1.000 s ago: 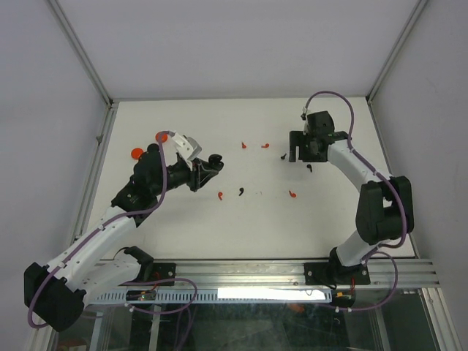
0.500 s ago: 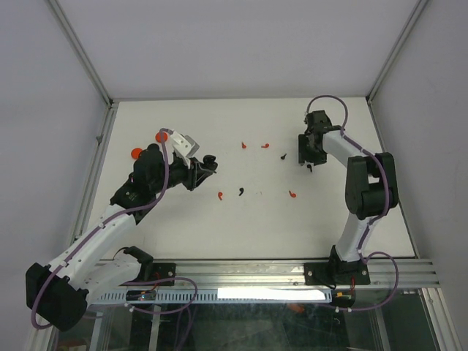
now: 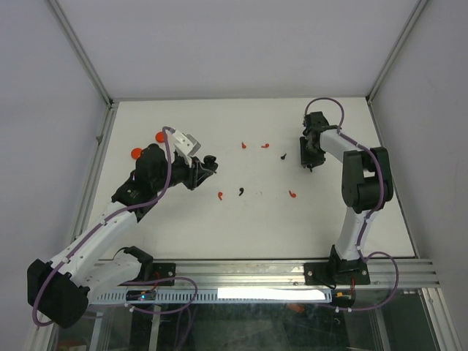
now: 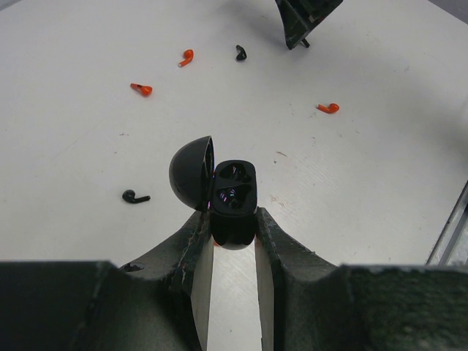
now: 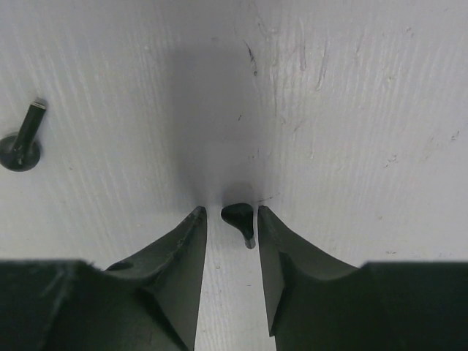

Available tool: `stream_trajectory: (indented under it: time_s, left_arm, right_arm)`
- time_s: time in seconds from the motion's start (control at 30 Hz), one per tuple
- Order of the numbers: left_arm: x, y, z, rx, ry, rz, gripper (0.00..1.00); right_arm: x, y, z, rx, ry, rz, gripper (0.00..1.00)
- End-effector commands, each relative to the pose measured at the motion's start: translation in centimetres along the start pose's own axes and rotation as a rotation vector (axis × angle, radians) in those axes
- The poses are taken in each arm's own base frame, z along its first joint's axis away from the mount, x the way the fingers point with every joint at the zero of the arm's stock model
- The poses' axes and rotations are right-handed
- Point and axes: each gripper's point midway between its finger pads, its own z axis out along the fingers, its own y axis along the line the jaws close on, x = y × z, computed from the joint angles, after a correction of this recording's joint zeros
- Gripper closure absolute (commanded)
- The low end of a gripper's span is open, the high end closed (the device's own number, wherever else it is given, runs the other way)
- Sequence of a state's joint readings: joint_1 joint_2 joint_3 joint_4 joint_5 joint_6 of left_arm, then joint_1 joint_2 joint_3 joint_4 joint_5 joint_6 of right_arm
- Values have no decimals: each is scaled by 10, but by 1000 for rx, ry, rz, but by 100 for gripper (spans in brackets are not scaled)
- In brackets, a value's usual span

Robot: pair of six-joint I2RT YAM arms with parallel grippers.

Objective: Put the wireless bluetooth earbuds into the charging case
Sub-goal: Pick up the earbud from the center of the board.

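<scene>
Black charging case (image 4: 234, 199) is clamped side-on in the left gripper (image 4: 234, 219), lid (image 4: 190, 174) hinged open to one side, cavity facing out past the fingertips. Right gripper (image 5: 228, 216) is nose-down at the table (image 5: 351, 88), jaws narrowly apart and straddling one black earbud (image 5: 238, 214). Bud sits right between the tips: visible gap to one finger, nearly against the other, can't tell if it touches. Not gripped as far as I can see. Second black earbud (image 5: 20, 142) lies off to one side of that gripper, well clear of the fingers. Ahead of the left gripper, flat on the table: third black earbud (image 4: 134, 197) just beside the open lid, three red earbuds (image 4: 142, 89) (image 4: 186, 57) (image 4: 328, 108) farther out, spread between the two grippers. Two red discs (image 3: 136, 153) (image 3: 161, 136) sit behind the left gripper, beside its wrist.
</scene>
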State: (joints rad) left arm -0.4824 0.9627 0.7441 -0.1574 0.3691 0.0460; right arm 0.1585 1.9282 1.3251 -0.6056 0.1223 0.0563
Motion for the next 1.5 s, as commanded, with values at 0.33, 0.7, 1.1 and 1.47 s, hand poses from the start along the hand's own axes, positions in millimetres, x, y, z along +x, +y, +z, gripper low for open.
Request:
stream_trajectory:
  time_s: [0.33, 0.7, 1.1, 1.47]
  left_arm:
    - [-29, -5, -4, 39, -65, 50, 100]
    - [-37, -15, -11, 80, -117, 85, 100]
    - [-54, -28, -23, 123, -258, 92, 100]
    - [-56, -25, -24, 98, -299, 84, 100]
  right_arm:
    - [-2, -6, -3, 18, -2, -4, 73]
    - [-12, 17, -43, -59, -134, -4, 82]
    - [-40, 100, -155, -258, -481, -92, 83]
    - [-45, 168, -255, -483, -742, -180, 83]
